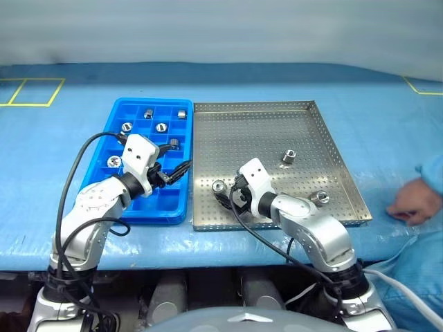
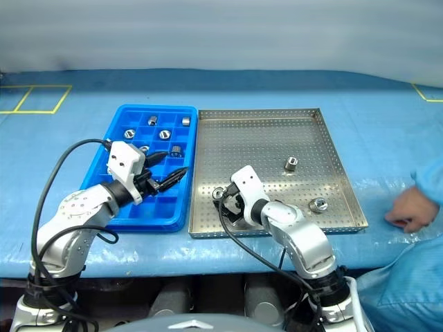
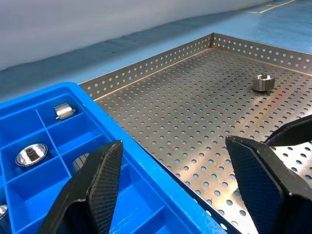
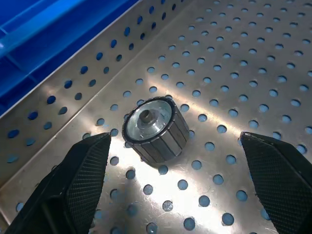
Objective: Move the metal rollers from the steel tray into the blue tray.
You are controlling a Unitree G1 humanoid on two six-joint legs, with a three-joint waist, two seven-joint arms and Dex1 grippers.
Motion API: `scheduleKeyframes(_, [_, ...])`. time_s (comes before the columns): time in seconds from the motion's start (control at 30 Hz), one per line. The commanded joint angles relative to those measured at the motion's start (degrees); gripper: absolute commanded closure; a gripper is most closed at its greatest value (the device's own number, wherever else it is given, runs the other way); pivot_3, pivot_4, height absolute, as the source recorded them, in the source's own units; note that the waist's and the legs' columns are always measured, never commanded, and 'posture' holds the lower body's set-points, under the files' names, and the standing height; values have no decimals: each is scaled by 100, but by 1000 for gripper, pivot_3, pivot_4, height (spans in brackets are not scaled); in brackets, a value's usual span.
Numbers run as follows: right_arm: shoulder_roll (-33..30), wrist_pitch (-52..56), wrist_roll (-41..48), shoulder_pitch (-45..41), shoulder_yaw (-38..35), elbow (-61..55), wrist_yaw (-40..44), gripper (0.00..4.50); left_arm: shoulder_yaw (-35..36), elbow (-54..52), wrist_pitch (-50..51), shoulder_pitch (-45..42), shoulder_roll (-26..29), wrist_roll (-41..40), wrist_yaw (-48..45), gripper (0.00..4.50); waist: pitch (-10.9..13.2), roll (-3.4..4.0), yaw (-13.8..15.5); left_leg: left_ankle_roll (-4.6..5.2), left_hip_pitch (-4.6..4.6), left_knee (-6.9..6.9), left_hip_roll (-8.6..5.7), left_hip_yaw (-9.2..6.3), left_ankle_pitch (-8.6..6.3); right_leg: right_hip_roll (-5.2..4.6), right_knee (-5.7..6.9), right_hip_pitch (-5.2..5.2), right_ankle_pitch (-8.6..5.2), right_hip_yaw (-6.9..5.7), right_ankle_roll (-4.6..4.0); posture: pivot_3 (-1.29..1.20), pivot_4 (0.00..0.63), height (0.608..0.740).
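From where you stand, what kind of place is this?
Probably a factory or lab sorting bench. A perforated steel tray holds loose metal rollers, a blue tray with compartments sits beside it on a blue-covered table, and yellow tape marks suggest a marked work area.

From the head, we look forward and down over the worktop (image 1: 277,76) through two side-by-side eyes sharing the blue tray (image 1: 118,114) and steel tray (image 1: 263,131). Our left wrist camera sits low over the trays' shared edge, facing the far right. Our right wrist camera hangs very near the steel floor.
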Motion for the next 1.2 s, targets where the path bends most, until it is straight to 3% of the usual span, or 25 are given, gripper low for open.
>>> scheduleKeyframes(0.03, [133,-256,-45,-180,27,174,47,0,75,-249,-75,-16,10,-30,44,851,0,0,-6,0,0,-1,0,0,0,0,0,-1,0,0,0,6,150,740])
scheduleKeyframes(0.1, [198,-327,-51,-208,43,235,62,0,109,-266,-68,12,27,-30,72,851,0,0,-2,0,0,-3,0,0,0,0,1,-2,1,0,2,7,150,740])
scheduleKeyframes(0.2, [263,-386,-40,-222,8,242,80,567,158,-278,-46,50,51,-21,118,811,0,0,5,0,0,-4,1,-1,0,0,1,-2,1,-1,2,10,150,740])
scheduleKeyframes(0.33, [262,-407,-30,-205,-34,158,108,1807,165,-262,-33,67,74,-23,157,811,0,0,21,0,0,-3,0,-1,0,0,0,-1,0,0,0,8,150,740])
scheduleKeyframes(0.63, [241,-411,-69,-351,-39,88,102,1807,333,-296,35,118,151,-47,231,811,0,1,18,0,0,-3,1,-1,0,0,2,-3,0,-1,0,30,150,740])
scheduleKeyframes(0.73, [266,-428,-76,-440,-36,297,129,2411,394,-316,55,154,162,-15,296,811,0,1,32,0,2,-3,1,-1,0,1,3,-2,0,-1,0,40,150,740])
scheduleKeyframes(0.87, [296,-531,-170,-473,8,420,92,3706,423,-388,67,209,174,-56,301,811,0,1,58,0,0,-3,1,-2,0,0,0,-1,1,-2,1,50,150,740])
scheduleKeyframes(1.2, [193,-741,-198,-483,-22,287,283,3706,430,-394,77,227,155,-48,313,811,0,1,99,0,1,-5,1,-2,0,0,1,-1,0,-3,-1,48,150,740])
